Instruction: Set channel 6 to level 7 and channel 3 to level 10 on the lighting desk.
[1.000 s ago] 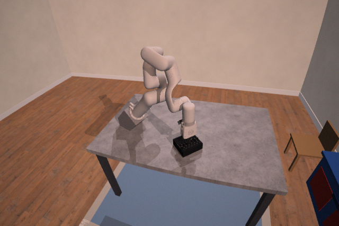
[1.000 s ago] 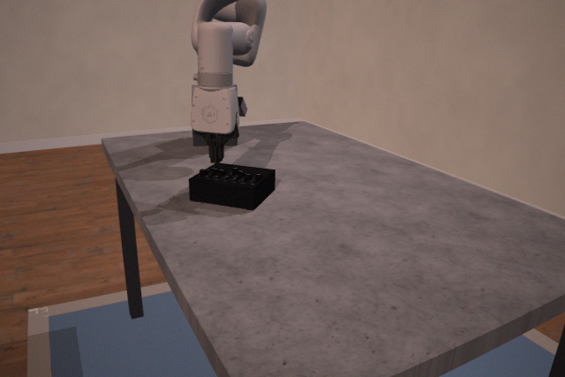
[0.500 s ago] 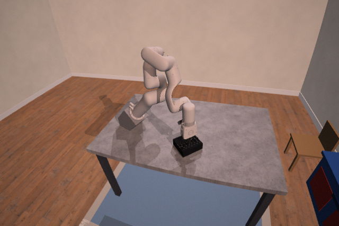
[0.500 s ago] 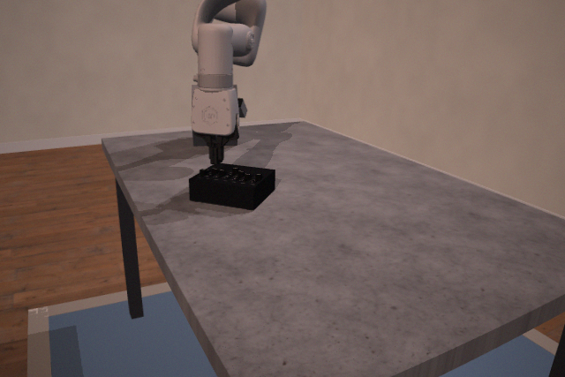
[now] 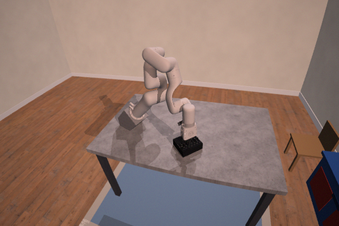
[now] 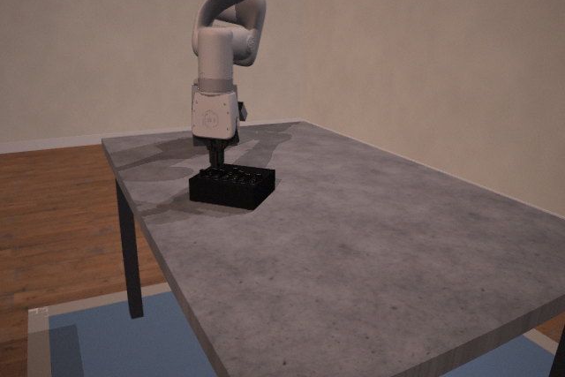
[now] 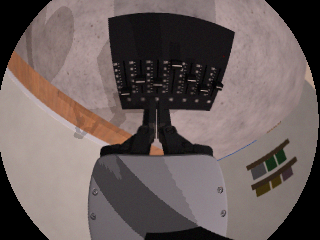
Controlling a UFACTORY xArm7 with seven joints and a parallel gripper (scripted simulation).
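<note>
The lighting desk [image 5: 187, 146] is a small black box standing on the grey table; it also shows in the exterior view [image 6: 232, 184] and the wrist view [image 7: 171, 63]. Its row of several faders [image 7: 170, 83] has pale-lined caps at differing levels. My gripper [image 7: 156, 108] is shut with nothing between the fingers. The joined fingertips point straight down at the desk's near edge, around the third fader from the left in the wrist view. In the exterior view the gripper [image 6: 215, 159] stands just above the desk's left end. I cannot tell whether the tips touch a cap.
The arm's base [image 5: 133, 116] is mounted near the middle of the table's left edge. A wooden chair [image 5: 312, 144] and a blue cabinet [image 5: 326, 188] stand on the floor to the right of the table.
</note>
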